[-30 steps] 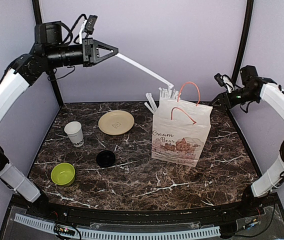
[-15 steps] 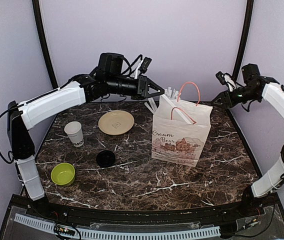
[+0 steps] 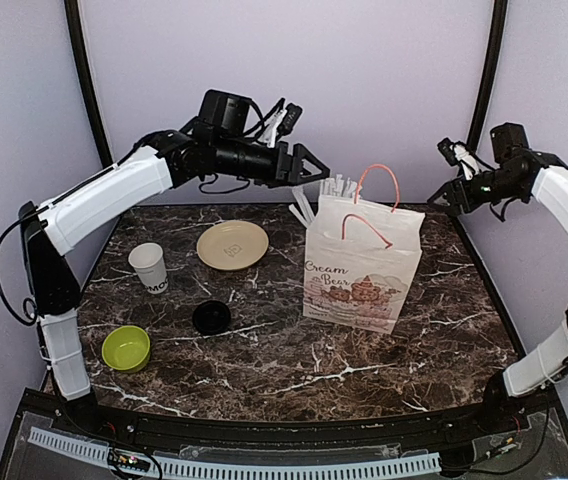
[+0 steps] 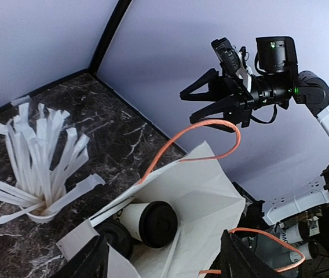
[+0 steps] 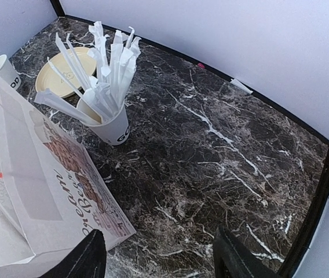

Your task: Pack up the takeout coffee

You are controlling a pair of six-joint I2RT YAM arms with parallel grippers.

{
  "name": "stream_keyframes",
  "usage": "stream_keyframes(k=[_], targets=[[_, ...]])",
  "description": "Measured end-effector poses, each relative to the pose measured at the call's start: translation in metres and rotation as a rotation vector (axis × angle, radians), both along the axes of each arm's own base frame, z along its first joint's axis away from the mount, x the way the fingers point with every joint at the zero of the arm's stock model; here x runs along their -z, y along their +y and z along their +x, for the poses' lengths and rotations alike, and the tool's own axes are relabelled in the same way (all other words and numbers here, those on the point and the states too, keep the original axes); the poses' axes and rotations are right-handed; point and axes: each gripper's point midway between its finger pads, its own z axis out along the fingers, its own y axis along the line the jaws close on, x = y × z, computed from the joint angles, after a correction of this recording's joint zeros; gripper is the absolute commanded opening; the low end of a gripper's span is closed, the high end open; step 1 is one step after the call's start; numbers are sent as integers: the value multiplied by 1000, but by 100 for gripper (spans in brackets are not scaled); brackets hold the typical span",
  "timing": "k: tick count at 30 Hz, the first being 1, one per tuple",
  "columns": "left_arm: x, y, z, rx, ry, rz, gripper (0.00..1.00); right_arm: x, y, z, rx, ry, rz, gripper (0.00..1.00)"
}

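Two takeout coffee cups lie inside the white paper bag [image 3: 356,270] [image 4: 211,191]. One lies on its side with its black lid [image 4: 160,223] facing up, and only the second cup's lid [image 4: 116,238] shows. My left gripper [image 3: 311,166] [image 4: 164,263] hangs open just above the bag's left rim, nothing between its fingers. A white wrapped straw [image 3: 366,228] rests slanted in the bag's mouth. My right gripper [image 3: 444,198] [image 5: 161,263] stands open and empty, high to the right of the bag's orange handles [image 4: 199,130].
A cup of wrapped straws [image 3: 320,200] [image 5: 110,125] stands behind the bag. Left of the bag are a tan plate [image 3: 232,244], a lidless printed cup [image 3: 149,267], a loose black lid [image 3: 211,317] and a green bowl [image 3: 126,347].
My left arm swung down from the upper left to the bag with a straw, then opened and let it go into the bag. The right arm barely moved.
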Motion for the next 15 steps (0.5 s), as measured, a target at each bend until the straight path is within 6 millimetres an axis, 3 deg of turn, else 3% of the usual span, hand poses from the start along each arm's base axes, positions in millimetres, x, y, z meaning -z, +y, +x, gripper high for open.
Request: stream_keyframes(k=[3, 4, 6, 12, 15], targets=[[-11, 25, 8, -79, -80, 66, 77, -10, -13, 0, 68, -20, -3, 96], [-14, 36, 13, -113, -106, 90, 78, -17, -21, 0, 105, -37, 2, 98], [-20, 63, 25, -193, -151, 132, 82, -33, -39, 1, 188, -78, 18, 98], [-22, 169, 69, -517, -289, 331, 95, -84, -68, 0, 393, -233, 76, 98], [-13, 202, 77, -624, -344, 446, 99, -97, -77, -9, 474, -300, 97, 99]])
